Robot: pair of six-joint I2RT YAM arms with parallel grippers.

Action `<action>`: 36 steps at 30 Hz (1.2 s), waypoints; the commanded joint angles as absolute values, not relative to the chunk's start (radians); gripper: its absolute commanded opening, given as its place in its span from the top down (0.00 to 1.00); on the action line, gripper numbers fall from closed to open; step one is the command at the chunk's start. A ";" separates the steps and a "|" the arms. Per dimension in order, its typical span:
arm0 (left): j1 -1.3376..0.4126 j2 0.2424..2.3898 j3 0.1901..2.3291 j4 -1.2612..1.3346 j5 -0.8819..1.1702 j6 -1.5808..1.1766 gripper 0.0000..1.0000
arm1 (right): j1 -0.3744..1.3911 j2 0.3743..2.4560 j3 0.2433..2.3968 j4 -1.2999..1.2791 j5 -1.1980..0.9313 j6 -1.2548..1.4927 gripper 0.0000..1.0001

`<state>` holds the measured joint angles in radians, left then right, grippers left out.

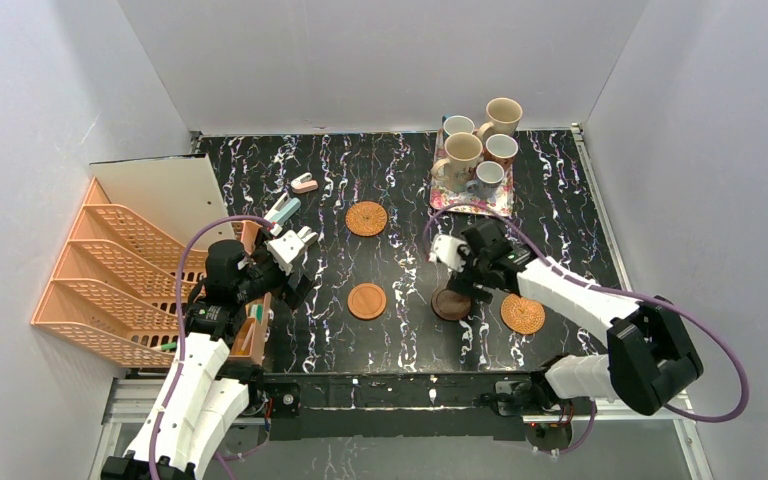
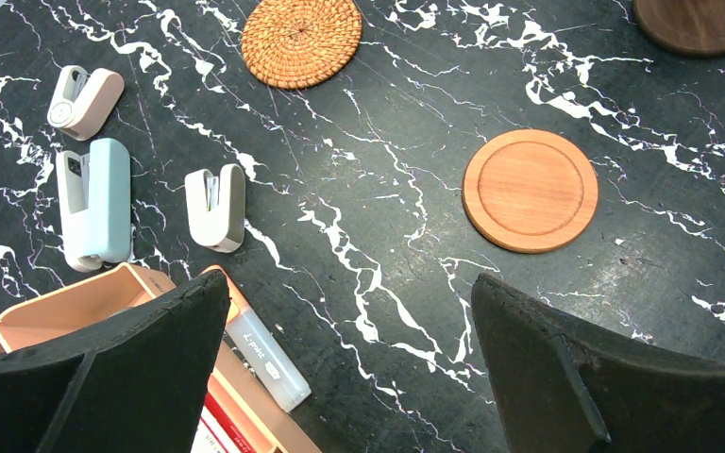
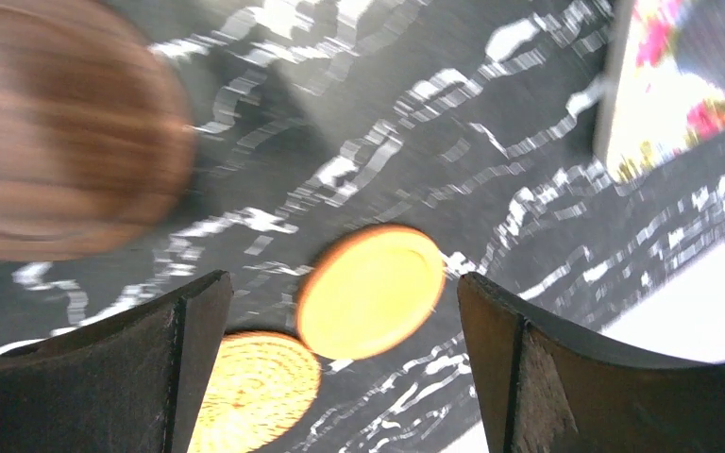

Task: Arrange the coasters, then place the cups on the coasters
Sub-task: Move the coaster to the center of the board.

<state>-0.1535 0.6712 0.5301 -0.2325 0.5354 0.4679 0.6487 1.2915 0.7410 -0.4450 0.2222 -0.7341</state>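
Note:
Four coasters lie on the black marble table: a woven one [image 1: 366, 218] [image 2: 302, 40], a smooth orange one [image 1: 367, 301] [image 2: 530, 190], a dark brown one [image 1: 450, 304] [image 2: 699, 21] and a second woven one [image 1: 522, 314]. My right gripper [image 1: 470, 280] [image 3: 342, 283] hovers open and empty just above the dark brown coaster [image 3: 57, 132]. Its blurred wrist view also shows a smooth orange coaster [image 3: 370, 291] and a woven coaster [image 3: 255, 392]. My left gripper [image 1: 293, 247] [image 2: 349, 293] is open and empty over bare table. Several cups [image 1: 460, 152] stand on the floral tray [image 1: 470, 203].
Three staplers [image 2: 94, 200] lie near the left gripper. An orange desk organizer [image 2: 75, 307] holding a white marker [image 2: 264, 359] sits under the left arm. An orange file rack [image 1: 110, 270] and a white board [image 1: 165, 190] fill the left side. Grey walls enclose the table.

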 commanded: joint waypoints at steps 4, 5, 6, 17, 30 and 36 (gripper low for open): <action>-0.156 0.661 0.540 -0.236 0.553 0.465 0.02 | 0.398 1.300 0.715 -0.324 0.198 -0.822 0.02; -0.156 0.663 0.540 -0.236 0.554 0.466 0.02 | 0.379 1.297 0.704 -0.312 0.193 -0.833 0.02; -0.156 0.666 0.540 -0.235 0.554 0.466 0.02 | 0.365 1.298 0.694 -0.295 0.196 -0.841 0.02; -0.156 0.667 0.540 -0.235 0.554 0.468 0.02 | 0.290 1.197 0.633 -0.506 0.076 -0.948 0.02; -0.156 0.663 0.541 -0.235 0.555 0.465 0.02 | 0.125 1.183 0.468 -0.432 0.128 -1.070 0.02; -0.156 0.665 0.541 -0.236 0.557 0.466 0.02 | -0.100 1.288 0.527 -0.362 0.095 -1.168 0.02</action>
<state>-0.1535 0.6704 0.5301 -0.2329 0.5354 0.4679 0.0235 1.1763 0.5552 -0.3771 0.0689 -1.0546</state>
